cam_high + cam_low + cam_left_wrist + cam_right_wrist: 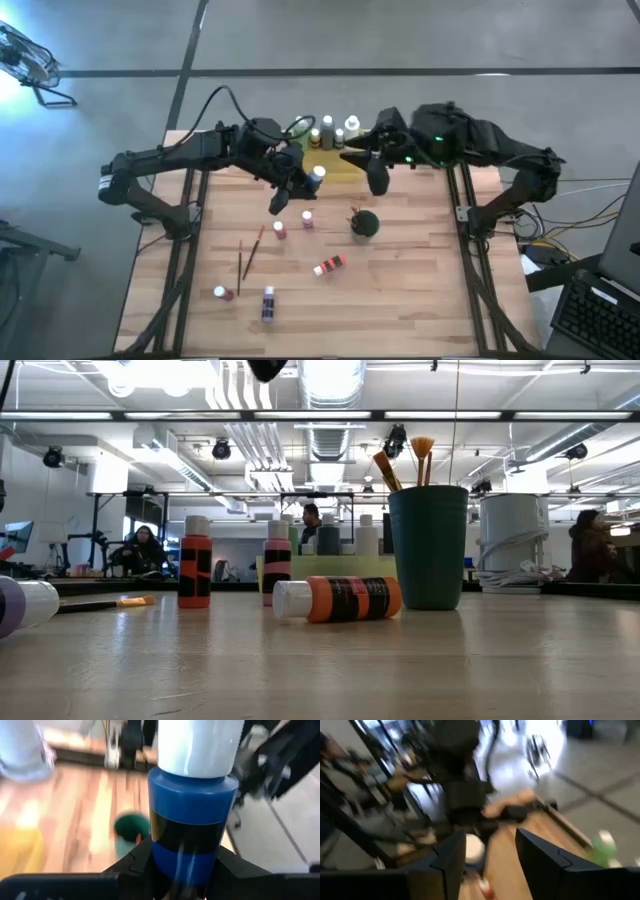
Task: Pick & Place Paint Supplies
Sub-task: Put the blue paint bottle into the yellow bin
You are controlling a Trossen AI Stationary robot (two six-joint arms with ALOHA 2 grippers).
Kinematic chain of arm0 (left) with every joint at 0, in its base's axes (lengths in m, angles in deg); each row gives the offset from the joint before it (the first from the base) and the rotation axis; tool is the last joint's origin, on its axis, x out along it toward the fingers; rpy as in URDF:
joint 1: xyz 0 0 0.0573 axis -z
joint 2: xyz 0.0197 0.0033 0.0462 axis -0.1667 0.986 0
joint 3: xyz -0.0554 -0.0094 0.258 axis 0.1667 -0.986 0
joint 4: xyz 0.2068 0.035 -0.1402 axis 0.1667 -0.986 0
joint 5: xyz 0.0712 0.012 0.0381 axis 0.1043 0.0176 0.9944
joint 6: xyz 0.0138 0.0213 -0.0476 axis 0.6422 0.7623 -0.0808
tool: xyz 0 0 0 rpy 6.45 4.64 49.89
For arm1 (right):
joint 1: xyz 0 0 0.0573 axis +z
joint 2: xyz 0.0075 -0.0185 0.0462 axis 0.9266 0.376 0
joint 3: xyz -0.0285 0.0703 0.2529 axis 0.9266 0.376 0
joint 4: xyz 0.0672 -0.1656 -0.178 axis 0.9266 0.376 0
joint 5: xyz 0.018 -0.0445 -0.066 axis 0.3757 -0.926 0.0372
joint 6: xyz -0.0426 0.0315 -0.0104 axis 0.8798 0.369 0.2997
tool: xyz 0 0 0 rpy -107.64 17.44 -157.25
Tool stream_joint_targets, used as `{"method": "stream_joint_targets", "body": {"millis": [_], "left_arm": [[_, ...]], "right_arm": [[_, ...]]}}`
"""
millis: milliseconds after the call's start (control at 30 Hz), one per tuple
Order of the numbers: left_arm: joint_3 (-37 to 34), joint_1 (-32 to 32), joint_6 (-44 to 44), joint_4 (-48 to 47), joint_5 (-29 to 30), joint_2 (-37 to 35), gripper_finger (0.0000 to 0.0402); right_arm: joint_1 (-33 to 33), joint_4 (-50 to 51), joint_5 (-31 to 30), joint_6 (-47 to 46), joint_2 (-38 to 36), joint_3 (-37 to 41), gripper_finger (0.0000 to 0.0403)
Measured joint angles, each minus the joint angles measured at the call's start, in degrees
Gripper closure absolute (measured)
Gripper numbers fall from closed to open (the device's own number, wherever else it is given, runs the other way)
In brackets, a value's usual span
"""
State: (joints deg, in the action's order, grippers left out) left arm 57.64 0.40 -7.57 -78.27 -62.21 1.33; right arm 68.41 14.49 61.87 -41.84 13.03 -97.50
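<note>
Left wrist view shows blue bottle (192, 820) gripped

From the right wrist, two dark fingers (540, 860) stand apart with nothing between them, a white-capped bottle (472, 854) just beyond, a green bottle (603, 851) off aside, all blurred.

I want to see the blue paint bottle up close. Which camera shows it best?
The left wrist view: the blue paint bottle fills it, white cap up, clamped in the left gripper. The high view shows it tiny; the right wrist view, a blur; the low view, nothing.
</note>
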Motion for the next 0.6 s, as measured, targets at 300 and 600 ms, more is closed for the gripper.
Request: {"method": "stream_joint_targets", "body": {"millis": [300, 600], "left_arm": [[0.00, 0.02, 0.47, -10.48, -2.66, 0.00, 0.0282], [0.00, 0.31, 1.48, -14.83, -2.81, 0.00, 0.0282]], "right_arm": [[1.63, 14.14, 3.94, 1.60, 11.91, -11.55, 0.0195], [1.60, 14.94, 10.99, 2.69, 19.70, -18.52, 0.0206]]}}
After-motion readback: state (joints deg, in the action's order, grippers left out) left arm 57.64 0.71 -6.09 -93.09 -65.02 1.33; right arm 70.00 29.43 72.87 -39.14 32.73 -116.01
